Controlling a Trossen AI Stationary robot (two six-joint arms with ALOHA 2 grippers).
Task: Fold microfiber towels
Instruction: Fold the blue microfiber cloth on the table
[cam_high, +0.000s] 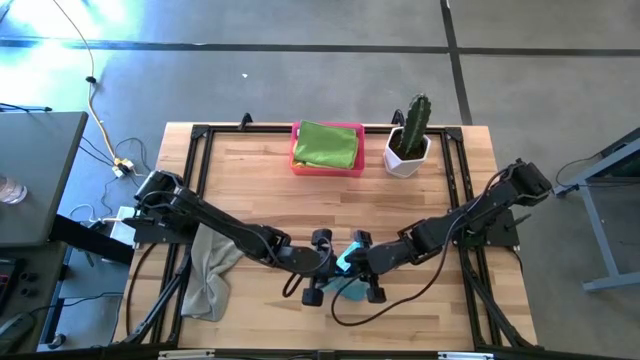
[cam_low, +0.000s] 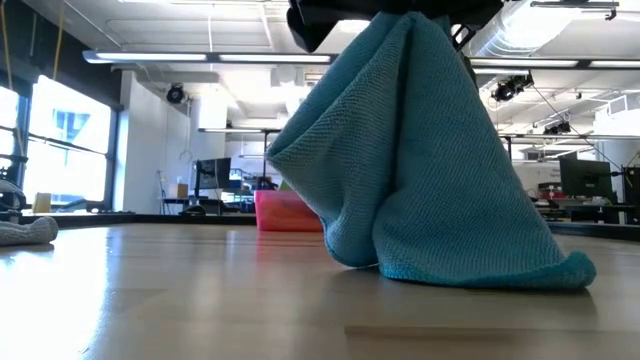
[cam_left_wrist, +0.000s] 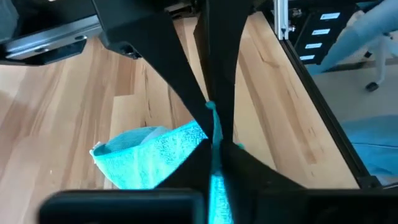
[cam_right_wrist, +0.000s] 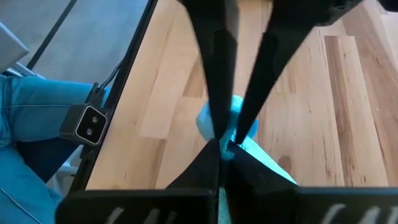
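Observation:
A light blue microfiber towel (cam_low: 430, 170) hangs bunched near the table's front middle, its lower end (cam_low: 480, 270) resting on the wood. My left gripper (cam_high: 330, 263) and my right gripper (cam_high: 357, 258) meet tip to tip at its top, each shut on it. The low view cuts both off at its top. A grey towel (cam_high: 212, 270) lies at the left, draped over the table's frame rail. A lime green towel (cam_high: 326, 144) lies in the pink tray (cam_high: 298, 160) at the far middle. My left gripper pinches a gathered upper edge of the blue towel (cam_left_wrist: 214, 127) between its two fingers, slanting down from the table's left. The towel hangs below the fingers with its lower end on the table. My right gripper pinches the towel's top (cam_right_wrist: 235, 127) between its two fingers, right beside the left gripper's hold, slanting down from the table's right. The cloth hangs bunched below it.
A potted cactus (cam_high: 410, 138) in a white pot stands at the far right beside the pink tray. Black frame rails (cam_high: 470, 200) run along the table's edges. Bare wood lies between the tray and the grippers.

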